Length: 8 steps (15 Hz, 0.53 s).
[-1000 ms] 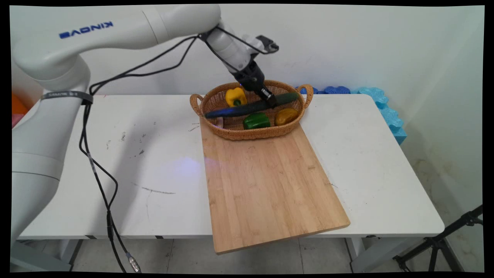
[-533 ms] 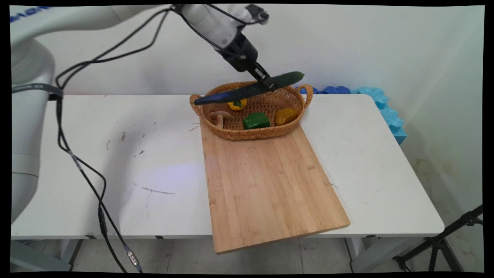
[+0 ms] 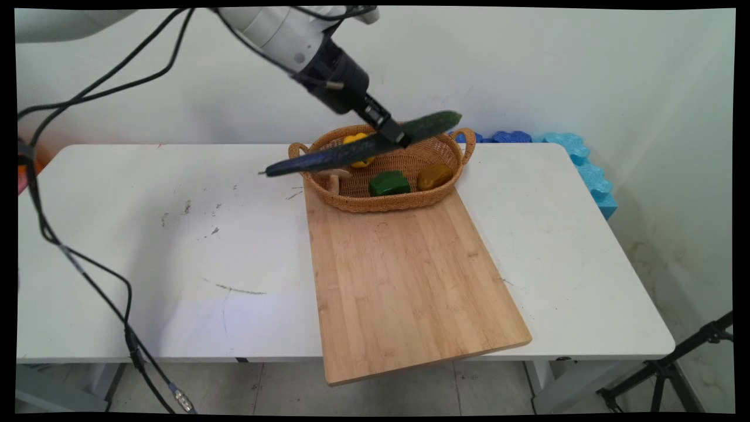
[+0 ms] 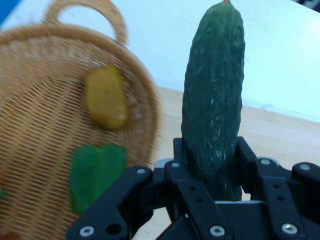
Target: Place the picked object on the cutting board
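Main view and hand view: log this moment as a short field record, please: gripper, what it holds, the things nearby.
gripper: raised over the basket, shut on the cucumber
cucumber: long, dark green, held clear of the basket, tilted, its lower end out past the basket's left rim
basket: wicker, two handles, on the far end of the cutting board
in basket: yellow pepper, green pepper, potato, mushroom
cutting board: bamboo, on the white table

Dark green cucumber (image 3: 357,147), tan woven basket (image 3: 381,202), yellow pepper (image 3: 354,140), green pepper (image 3: 388,183), pale bamboo board (image 3: 404,281).
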Each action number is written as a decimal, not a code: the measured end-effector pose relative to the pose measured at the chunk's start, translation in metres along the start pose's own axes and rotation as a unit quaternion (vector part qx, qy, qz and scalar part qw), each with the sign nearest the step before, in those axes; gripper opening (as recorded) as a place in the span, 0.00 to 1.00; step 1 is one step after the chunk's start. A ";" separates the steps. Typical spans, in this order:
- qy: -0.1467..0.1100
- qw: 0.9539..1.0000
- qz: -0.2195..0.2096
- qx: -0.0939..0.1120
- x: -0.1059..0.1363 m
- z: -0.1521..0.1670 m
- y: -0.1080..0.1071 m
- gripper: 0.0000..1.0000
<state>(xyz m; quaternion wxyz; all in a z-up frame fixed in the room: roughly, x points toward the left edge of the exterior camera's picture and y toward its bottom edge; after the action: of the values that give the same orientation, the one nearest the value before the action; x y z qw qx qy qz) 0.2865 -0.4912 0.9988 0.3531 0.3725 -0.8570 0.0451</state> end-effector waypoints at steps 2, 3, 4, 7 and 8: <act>-0.004 1.000 -0.003 -0.013 -0.019 -0.005 0.019 0.00; -0.007 1.000 -0.004 -0.018 -0.027 -0.005 0.027 0.00; -0.010 1.000 -0.005 -0.023 -0.037 -0.004 0.036 0.00; -0.017 0.999 -0.007 -0.035 -0.061 0.006 0.056 0.00; -0.019 0.999 -0.005 -0.036 -0.068 0.012 0.061 0.00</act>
<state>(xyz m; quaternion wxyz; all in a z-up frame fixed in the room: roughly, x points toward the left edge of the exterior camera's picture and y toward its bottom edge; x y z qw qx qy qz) 0.2709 -0.4105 0.9578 0.3502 0.3649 -0.8627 0.0055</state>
